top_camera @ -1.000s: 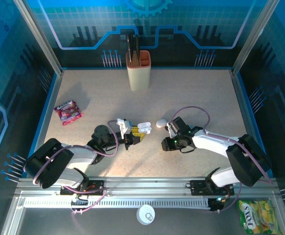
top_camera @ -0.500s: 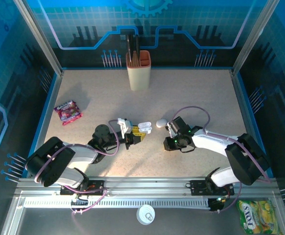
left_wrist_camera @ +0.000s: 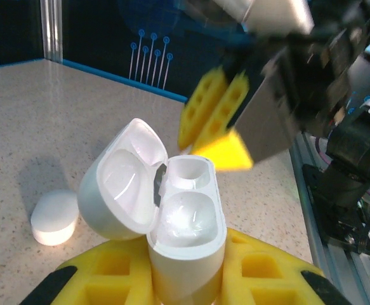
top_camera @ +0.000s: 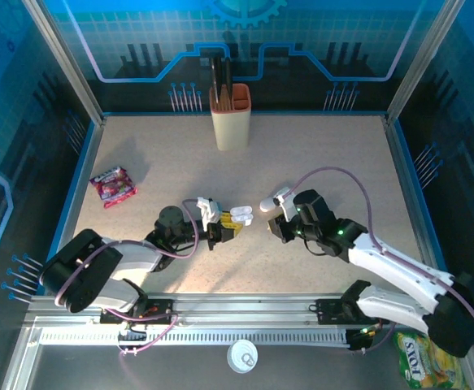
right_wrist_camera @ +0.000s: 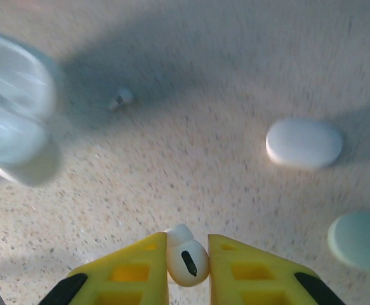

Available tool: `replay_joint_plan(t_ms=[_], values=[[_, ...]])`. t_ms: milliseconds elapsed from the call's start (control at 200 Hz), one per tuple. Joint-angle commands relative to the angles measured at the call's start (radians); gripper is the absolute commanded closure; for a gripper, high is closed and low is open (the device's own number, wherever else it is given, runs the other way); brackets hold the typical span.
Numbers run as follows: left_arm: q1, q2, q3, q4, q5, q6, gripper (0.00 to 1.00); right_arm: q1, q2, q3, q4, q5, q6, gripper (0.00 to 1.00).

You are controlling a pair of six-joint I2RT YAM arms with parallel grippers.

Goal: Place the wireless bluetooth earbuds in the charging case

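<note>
Above the table (right_wrist_camera: 172, 165), your right hand (right_wrist_camera: 188, 253) is pinched together on one earbud (right_wrist_camera: 186, 262); your left hand (top_camera: 223, 231) is clamped on the charging case (left_wrist_camera: 186, 222), lid up, both wells apparently empty. Expect the earbud to be light, hard and slick: grip its rounded body and leave the tip free for the well. A second earbud (right_wrist_camera: 120, 98) lies loose on the table.
</note>
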Motion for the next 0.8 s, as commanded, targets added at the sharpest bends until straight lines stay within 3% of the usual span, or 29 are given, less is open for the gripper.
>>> replay_joint_plan(t_ms=[0, 175, 415, 795], values=[[0.006, -0.059, 0.043, -0.129, 0.078, 0.048, 0.84, 0.050, -0.062, 0.063, -0.009, 0.020, -0.197, 0.80], [0.006, -0.099, 0.074, -0.243, 0.183, 0.043, 0.83, 0.103, -0.079, 0.139, -0.066, 0.020, -0.376, 0.82], [0.005, -0.146, 0.080, -0.313, 0.218, 0.053, 0.81, 0.212, -0.030, 0.202, -0.061, 0.077, -0.540, 0.82], [0.006, -0.187, 0.080, -0.319, 0.230, 0.049, 0.85, 0.254, 0.038, 0.200, -0.015, 0.120, -0.616, 0.82]])
